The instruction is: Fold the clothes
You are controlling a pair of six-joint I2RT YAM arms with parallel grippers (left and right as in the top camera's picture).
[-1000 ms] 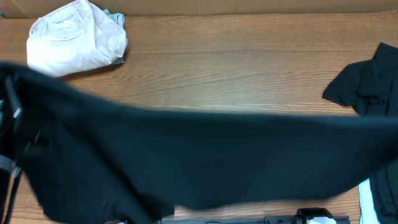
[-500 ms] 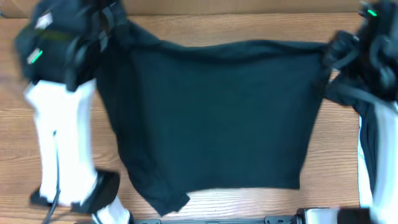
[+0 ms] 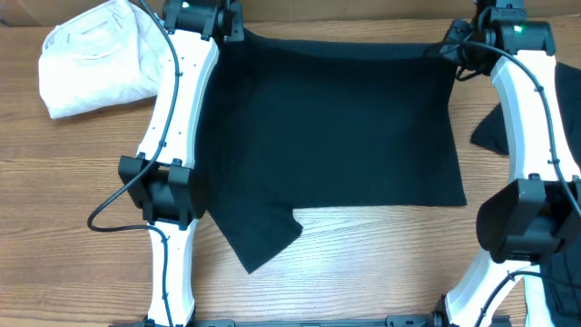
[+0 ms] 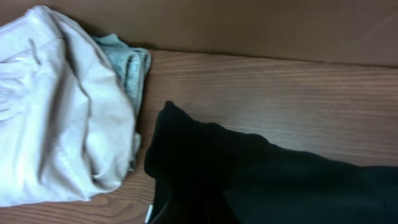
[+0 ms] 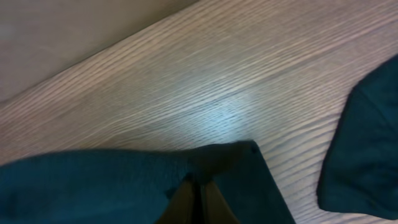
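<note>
A black garment [image 3: 336,127] lies partly on the wooden table [image 3: 363,263], its far edge held up, with one sleeve [image 3: 259,236] sticking out at the near left. My left gripper [image 3: 229,34] holds its far left corner [image 4: 180,149]; its fingers are lost in the dark cloth in the left wrist view. My right gripper [image 3: 451,47] is shut on the far right corner, fingers pinched together on the fabric [image 5: 200,186]. A cream-white bundle [image 3: 95,59] sits at the far left, close to the left gripper [image 4: 56,106]. A second black garment [image 3: 495,127] lies at the right edge [image 5: 367,149].
A light blue cloth [image 4: 134,65] pokes out from under the cream bundle. A brown wall [image 4: 249,25] runs along the table's far edge, just behind both grippers. Both white arms reach along the garment's sides.
The black garment was held up and swung across the view. Both arms carried it toward the far edge, and its far edge is still held up off the table.
</note>
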